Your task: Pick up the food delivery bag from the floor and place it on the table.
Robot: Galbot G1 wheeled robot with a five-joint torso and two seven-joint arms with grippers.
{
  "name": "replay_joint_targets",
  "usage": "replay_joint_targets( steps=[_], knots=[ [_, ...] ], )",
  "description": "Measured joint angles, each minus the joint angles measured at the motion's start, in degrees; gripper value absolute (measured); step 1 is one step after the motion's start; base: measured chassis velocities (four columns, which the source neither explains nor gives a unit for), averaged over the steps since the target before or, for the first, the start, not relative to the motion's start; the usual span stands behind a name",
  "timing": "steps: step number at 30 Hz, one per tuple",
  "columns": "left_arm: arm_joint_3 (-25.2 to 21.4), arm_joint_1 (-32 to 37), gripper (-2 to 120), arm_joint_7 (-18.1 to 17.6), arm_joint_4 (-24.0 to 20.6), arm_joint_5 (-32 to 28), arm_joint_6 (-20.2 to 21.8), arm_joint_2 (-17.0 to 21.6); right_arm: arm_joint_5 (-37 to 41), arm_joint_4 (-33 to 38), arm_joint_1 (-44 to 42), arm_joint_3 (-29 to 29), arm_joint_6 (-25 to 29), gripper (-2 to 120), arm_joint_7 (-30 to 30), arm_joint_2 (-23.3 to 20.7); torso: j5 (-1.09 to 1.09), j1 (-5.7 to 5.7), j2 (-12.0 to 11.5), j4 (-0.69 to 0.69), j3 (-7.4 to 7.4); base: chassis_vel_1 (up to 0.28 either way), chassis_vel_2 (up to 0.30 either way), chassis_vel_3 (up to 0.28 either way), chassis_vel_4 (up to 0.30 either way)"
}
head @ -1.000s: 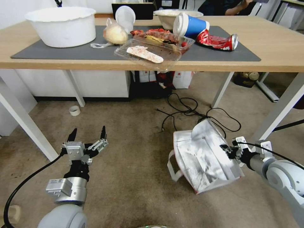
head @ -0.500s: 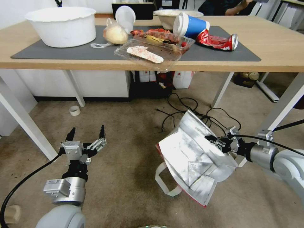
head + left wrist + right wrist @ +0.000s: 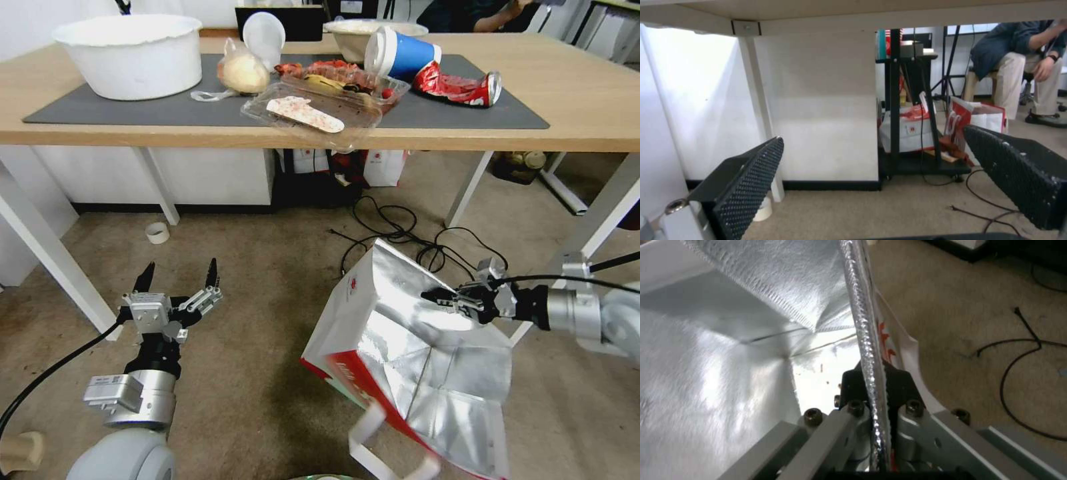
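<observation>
The food delivery bag point(image 3: 407, 353), white with red panels and silver foil lining, hangs tilted above the floor point(image 3: 267, 300) at the lower right of the head view, mouth open toward me. My right gripper point(image 3: 437, 298) is shut on its upper rim; the right wrist view shows the foil edge point(image 3: 862, 326) pinched between the fingers point(image 3: 898, 383). A white strap handle point(image 3: 373, 443) dangles below the bag. My left gripper point(image 3: 177, 280) hovers open over the carpet at the lower left, holding nothing. The light-wood table point(image 3: 587, 93) with its grey mat point(image 3: 133, 110) spans the top.
On the table stand a white bowl point(image 3: 130, 53), a clear food tray point(image 3: 320, 107), a blue cup point(image 3: 403, 53) and a crushed red can point(image 3: 460, 87). White table legs point(image 3: 53, 260) flank the floor. Black cables point(image 3: 400, 233), a tape roll point(image 3: 157, 233) and other bags point(image 3: 916, 128) lie under the table.
My right gripper has lifted the bag off the floor and swung it up and toward me; the bag has opened out, its red and white side now showing. The left arm barely shifted.
</observation>
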Motion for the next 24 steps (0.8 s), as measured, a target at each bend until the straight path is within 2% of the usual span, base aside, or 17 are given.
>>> replay_joint_targets(
  steps=[1,5,13,24],
  knots=[
    [0.03,-0.01,100,0.14,0.31,0.4,-0.32,0.12,0.04,0.1,-0.03,-0.16,0.31,0,-0.04,-1.34,0.01,0.0,0.0,0.0,0.0,0.0,0.0,0.0,0.0],
    [-0.14,0.02,100,0.79,1.41,0.62,-3.02,0.42,-0.52,0.46,-0.69,-0.33,0.94,0,0.19,-1.11,0.0,0.0,0.0,0.0,0.0,0.0,0.0,0.0,0.0],
    [0.0,0.64,100,0.98,1.08,-0.68,-3.89,0.58,-2.36,1.13,-1.99,-0.92,1.58,0,0.94,0.91,0.01,0.0,0.0,-0.01,0.0,0.0,0.0,0.0,0.0],
    [0.21,1.13,100,1.64,1.14,-0.9,-5.32,0.53,-2.91,1.03,-2.3,-1.04,2.14,0,1.88,0.92,0.01,0.0,0.0,0.0,0.0,0.0,0.0,0.0,0.0]
  ],
)
